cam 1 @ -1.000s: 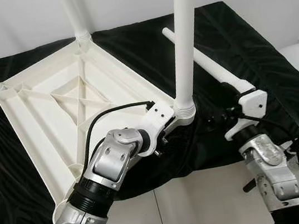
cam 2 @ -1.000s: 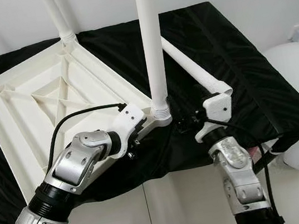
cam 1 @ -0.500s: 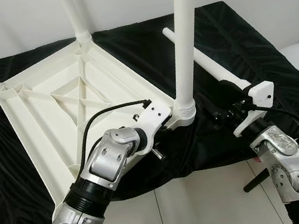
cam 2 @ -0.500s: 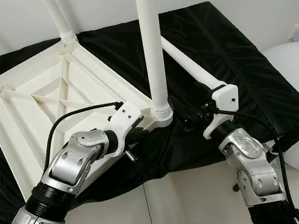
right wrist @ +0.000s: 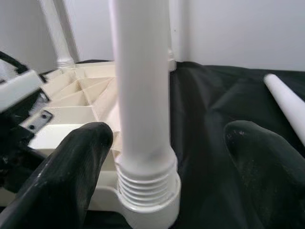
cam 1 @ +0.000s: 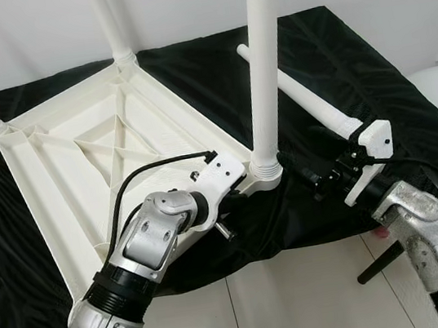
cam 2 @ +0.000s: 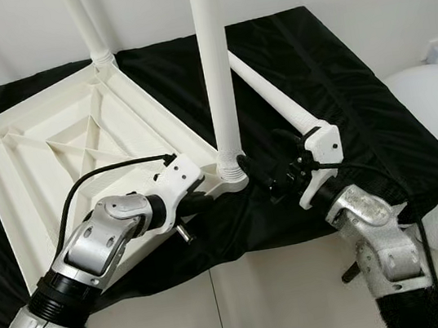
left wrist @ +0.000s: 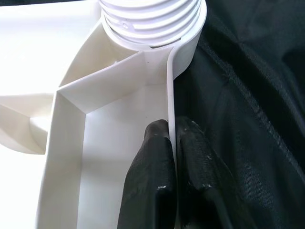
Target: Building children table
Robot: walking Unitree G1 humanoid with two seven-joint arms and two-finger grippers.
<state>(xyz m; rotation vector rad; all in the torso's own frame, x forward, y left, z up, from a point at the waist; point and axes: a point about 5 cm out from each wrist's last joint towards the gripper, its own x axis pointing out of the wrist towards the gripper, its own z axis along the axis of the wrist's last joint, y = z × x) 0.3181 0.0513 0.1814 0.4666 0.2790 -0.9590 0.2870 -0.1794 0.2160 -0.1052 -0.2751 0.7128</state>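
The white plastic children's table [cam 1: 77,152] lies upside down on a black cloth. Three white legs stand screwed into its corners, and the nearest leg [cam 1: 261,59] rises from the front corner socket [left wrist: 152,19]. A loose fourth leg [cam 1: 299,94] lies on the cloth to the right. My left gripper [left wrist: 172,131] is shut on the table's thin rim [left wrist: 170,95] just beside that socket. My right gripper [right wrist: 167,138] is open, with both black fingers to the right of the nearest leg, close to it but apart.
Two more upright legs [cam 1: 111,23] stand at the far corners. A large white rounded object [cam 2: 434,115] sits right of the cloth-covered surface [cam 1: 367,51]. A dark rod [cam 1: 378,262] slants over the pale tiled floor below my right arm. A white wall runs behind.
My right gripper has swung left, away from the loose leg's thick end, to point at the nearest upright leg. My left gripper stays clamped on the rim.
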